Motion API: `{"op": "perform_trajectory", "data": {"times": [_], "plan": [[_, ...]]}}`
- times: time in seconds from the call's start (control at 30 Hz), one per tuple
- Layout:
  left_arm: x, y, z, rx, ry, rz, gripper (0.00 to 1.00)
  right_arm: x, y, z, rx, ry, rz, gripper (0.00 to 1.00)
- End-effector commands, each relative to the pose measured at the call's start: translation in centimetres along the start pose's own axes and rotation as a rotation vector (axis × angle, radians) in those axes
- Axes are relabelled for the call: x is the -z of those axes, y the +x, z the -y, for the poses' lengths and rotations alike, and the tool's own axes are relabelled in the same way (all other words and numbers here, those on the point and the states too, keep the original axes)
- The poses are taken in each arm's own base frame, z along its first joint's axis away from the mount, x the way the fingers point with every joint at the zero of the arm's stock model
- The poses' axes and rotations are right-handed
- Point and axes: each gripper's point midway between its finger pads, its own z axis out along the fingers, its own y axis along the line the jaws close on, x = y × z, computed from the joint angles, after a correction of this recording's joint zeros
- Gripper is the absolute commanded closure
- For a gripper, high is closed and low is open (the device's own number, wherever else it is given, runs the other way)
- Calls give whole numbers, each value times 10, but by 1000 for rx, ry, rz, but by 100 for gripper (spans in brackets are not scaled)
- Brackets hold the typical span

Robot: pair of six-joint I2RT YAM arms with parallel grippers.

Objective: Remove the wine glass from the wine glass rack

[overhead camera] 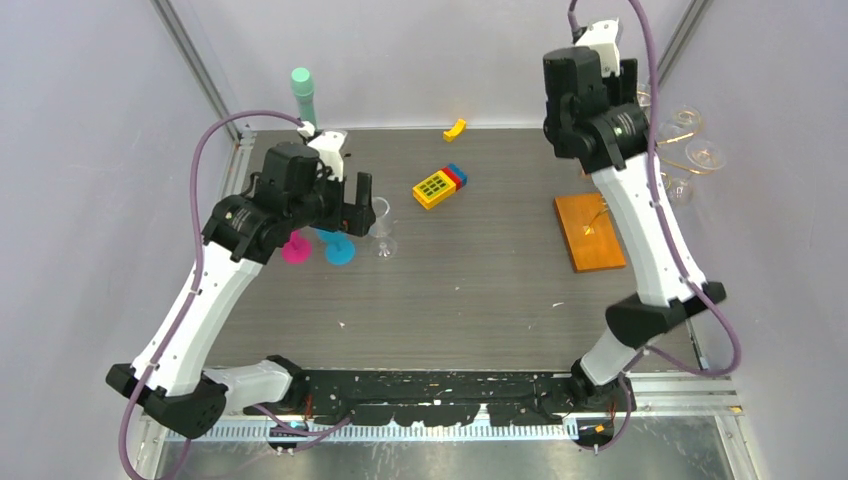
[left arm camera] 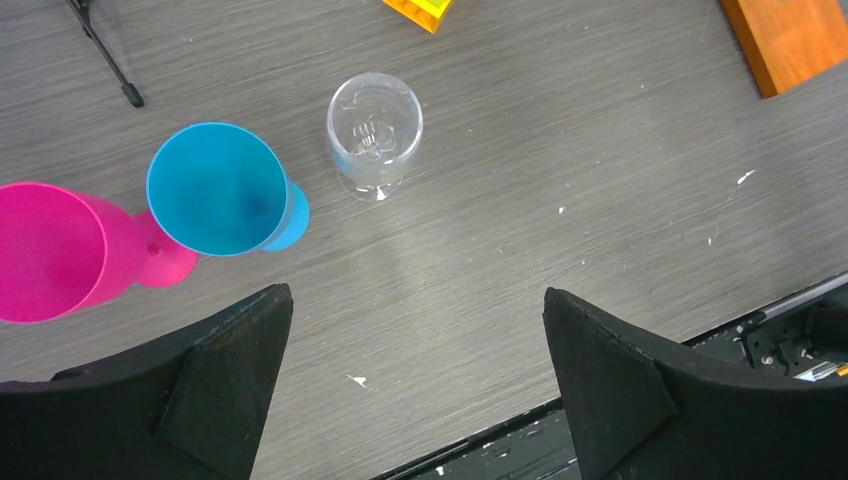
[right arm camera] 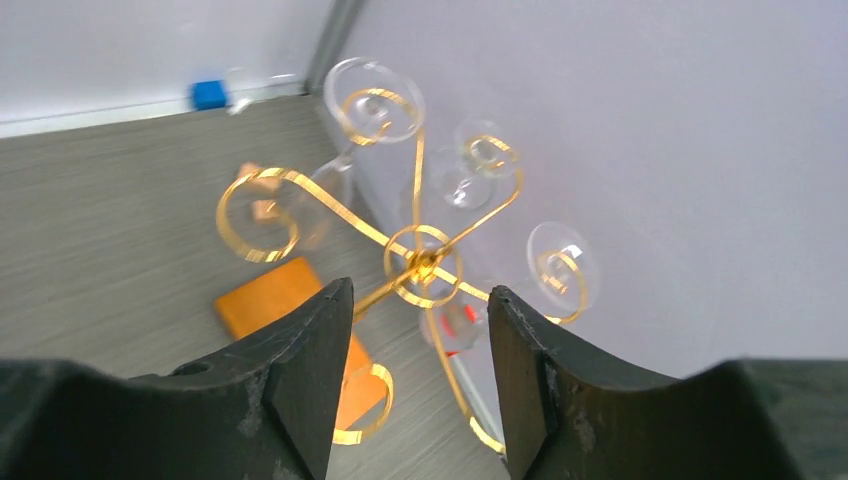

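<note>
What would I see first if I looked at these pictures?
Probably the curly gold wine glass rack at the far right, with clear wine glasses hanging upside down from it. Then the bright pink cup and blue cup standing side by side on the left.

Pink goblet (left arm camera: 50, 250) cropped; rack base (right arm camera: 268, 298) partly hidden

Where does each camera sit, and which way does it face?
Top external: above, behind the bases, looking down on the table; left arm and right arm show.
Left wrist: facing down at clear glass, blue cup, pink cup; open left claw shows.
Right wrist: above the wine glass rack, facing down; open right claw shows.
Shared: the rack's wooden base in all three.
</note>
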Motion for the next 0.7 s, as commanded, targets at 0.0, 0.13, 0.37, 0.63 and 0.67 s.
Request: {"op": "perform_trajectory", "data": {"times": [0.0,0.13,0.37,0.63,0.67], "plan": [[0,-6,5,-34,33,38,0,-36,-17,35,100,251,-34,44],[-3,2,6,-39,45,20,0,-67,-18,36,144,283,-65,44],[-12,11,13,-38,91,-14,0,-112,-18,22,247,274,-88,35],[-15,13,17,-19,101,-43,0,-134,-11,9,329,260,-110,35],[-16,13,17,-13,104,-46,0,-135,-9,7,334,249,-112,35]]}}
